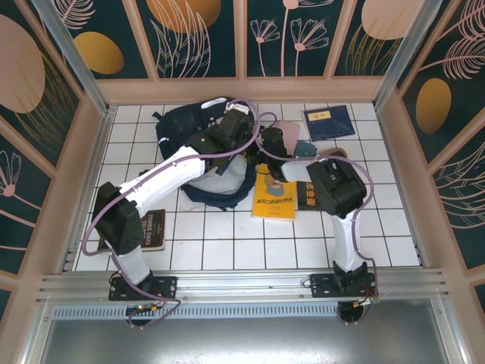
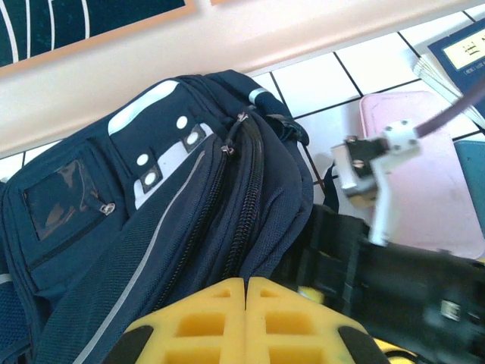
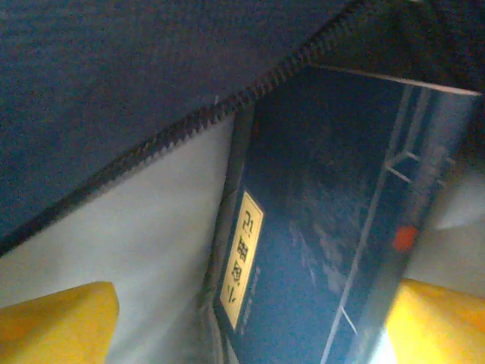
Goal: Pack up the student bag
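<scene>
Student bag (image 1: 178, 125): large navy-blue fabric backpack w/ thin white stripe, white-grey buckle patches, far-left-centre on white tiled table (image 1: 227, 254). Left gripper (image 2: 246, 318) pressed closed by bag. Right gripper (image 3: 254, 292) spread wide inside bag mouth, flat navy book (image 3: 326, 227) between fingers.

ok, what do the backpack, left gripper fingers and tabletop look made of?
Student bag: matte woven navy fabric; weave and zip teeth show. Left gripper fingers: yellow plastic, likely moulded; matte, recessed pockets. Table: white tiles or tile-print sheet, slight sheen; dark grid lines.
</scene>
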Action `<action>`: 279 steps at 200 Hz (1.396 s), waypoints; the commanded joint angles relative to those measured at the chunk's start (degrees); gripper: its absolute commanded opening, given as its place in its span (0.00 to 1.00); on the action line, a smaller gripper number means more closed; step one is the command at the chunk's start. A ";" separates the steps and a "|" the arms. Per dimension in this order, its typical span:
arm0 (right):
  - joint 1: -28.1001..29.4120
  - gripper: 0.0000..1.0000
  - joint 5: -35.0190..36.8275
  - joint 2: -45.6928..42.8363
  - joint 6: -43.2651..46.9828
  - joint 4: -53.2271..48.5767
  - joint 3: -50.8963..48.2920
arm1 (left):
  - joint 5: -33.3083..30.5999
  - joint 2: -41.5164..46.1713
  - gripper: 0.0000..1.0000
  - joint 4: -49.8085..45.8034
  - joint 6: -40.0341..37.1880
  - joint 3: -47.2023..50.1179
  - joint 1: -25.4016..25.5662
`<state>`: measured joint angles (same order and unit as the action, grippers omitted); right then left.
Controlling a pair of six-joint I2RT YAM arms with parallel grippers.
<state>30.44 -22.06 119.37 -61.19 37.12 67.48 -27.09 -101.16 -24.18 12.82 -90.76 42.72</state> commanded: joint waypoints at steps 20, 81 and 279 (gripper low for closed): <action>-1.51 0.92 0.79 -9.79 4.77 -3.15 -9.61 | -3.32 0.83 0.00 4.32 1.25 0.30 -0.96; -4.30 0.92 4.62 -27.57 12.11 -9.64 -25.38 | -10.09 -0.37 0.00 3.56 -0.58 4.13 -1.17; -8.13 0.52 13.94 -49.45 27.50 -32.93 -43.93 | 32.23 -4.21 0.45 22.62 30.89 24.74 3.42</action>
<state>22.17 -9.82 69.54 -35.79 7.60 24.58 -0.34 -100.25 -4.84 36.10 -66.59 46.15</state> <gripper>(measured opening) 0.557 0.435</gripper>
